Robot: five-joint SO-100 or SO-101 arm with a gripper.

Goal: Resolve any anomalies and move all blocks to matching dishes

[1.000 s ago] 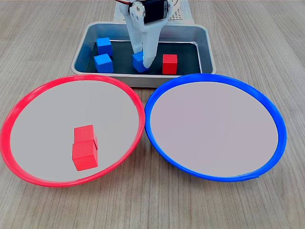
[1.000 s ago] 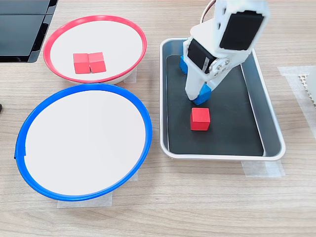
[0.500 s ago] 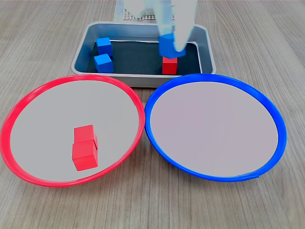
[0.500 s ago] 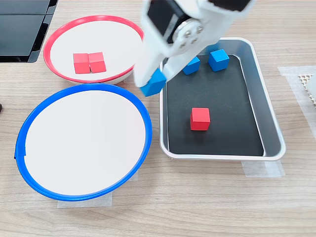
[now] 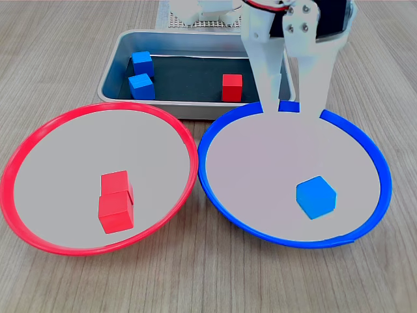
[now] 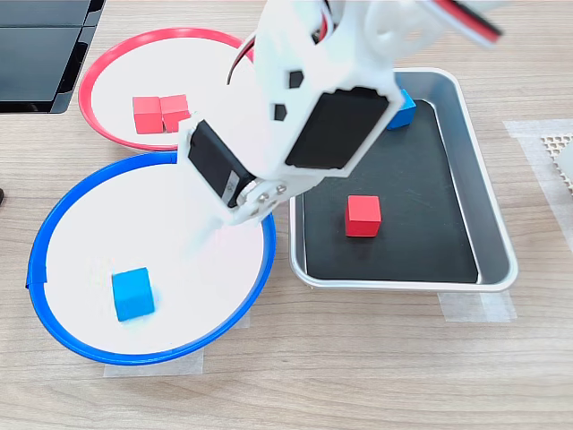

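The wooden table [image 5: 58, 52] is seen in both exterior views, and everything else is carried on it. The white arm [image 6: 331, 98] is extended over the blue-rimmed dish [image 5: 374, 153], with the gripper [image 5: 290, 109] positioned above that dish's far rim in the first exterior view; its two fingers [image 5: 266, 72] are spread well apart and nothing is held between them. The blue-rimmed dish is placed at the first exterior view's right, and the red-rimmed dish [image 5: 26, 147] is set just beside it at the first exterior view's left. Behind both dishes the grey metal tray [image 5: 195, 107] with a black liner is located. One blue block [image 5: 316, 197] is found lying inside the blue-rimmed dish, apart from the gripper. Two red blocks [image 5: 116, 202] are seen touching each other inside the red-rimmed dish. Within the tray, two further blue blocks [image 5: 141, 77] are grouped near its end at the first exterior view's left, and a single red block [image 5: 231, 87] is placed apart from them.
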